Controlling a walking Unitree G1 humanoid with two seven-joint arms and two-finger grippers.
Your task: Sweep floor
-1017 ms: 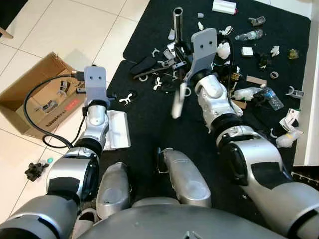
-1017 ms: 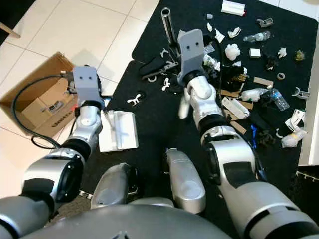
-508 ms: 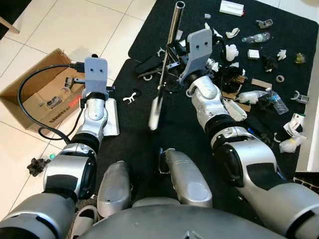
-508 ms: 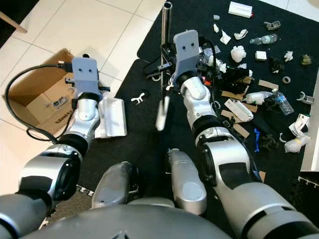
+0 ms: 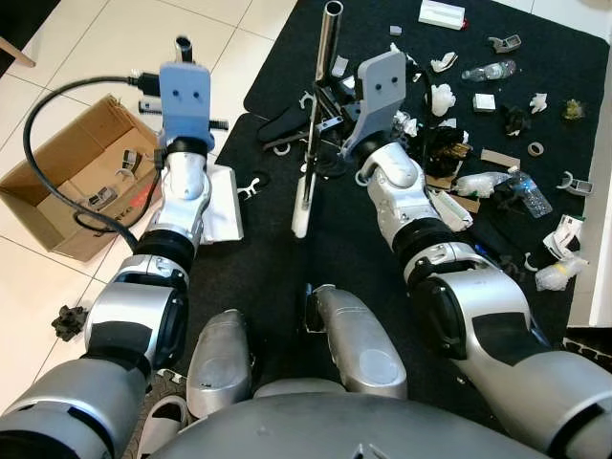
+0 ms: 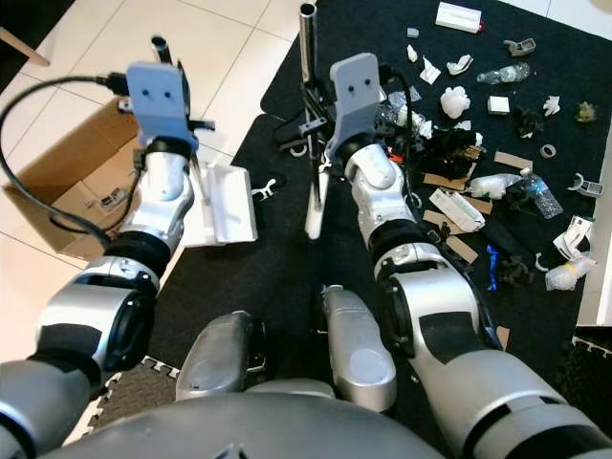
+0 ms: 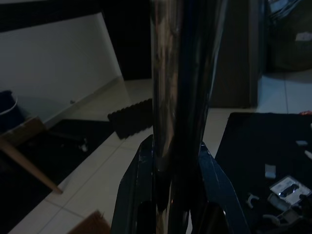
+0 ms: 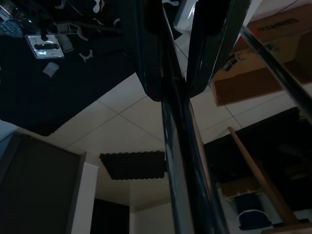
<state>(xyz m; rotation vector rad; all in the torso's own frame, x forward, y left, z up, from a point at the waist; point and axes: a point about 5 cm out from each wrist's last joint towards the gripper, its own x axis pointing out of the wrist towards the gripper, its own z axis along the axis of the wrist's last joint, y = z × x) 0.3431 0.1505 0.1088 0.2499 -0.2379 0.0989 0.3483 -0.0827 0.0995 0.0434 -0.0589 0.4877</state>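
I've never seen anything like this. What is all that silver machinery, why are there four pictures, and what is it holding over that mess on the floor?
You are looking through a humanoid robot's own cameras. The two wide pictures come from its head, looking down past its silver arms. The two dark pictures come from cameras on its wrists, looking along each claw's two black fingers.

The right claw is closed on a shiny metal pole, the broom handle. The left claw grips another metal handle, which seems to belong to the white dustpan beside that arm.

On the floor lies a black mat strewn with litter: crumpled paper, a plastic bottle, bits of cardboard and small white clips. To the robot's left, on the pale tiles, sits an open cardboard box.
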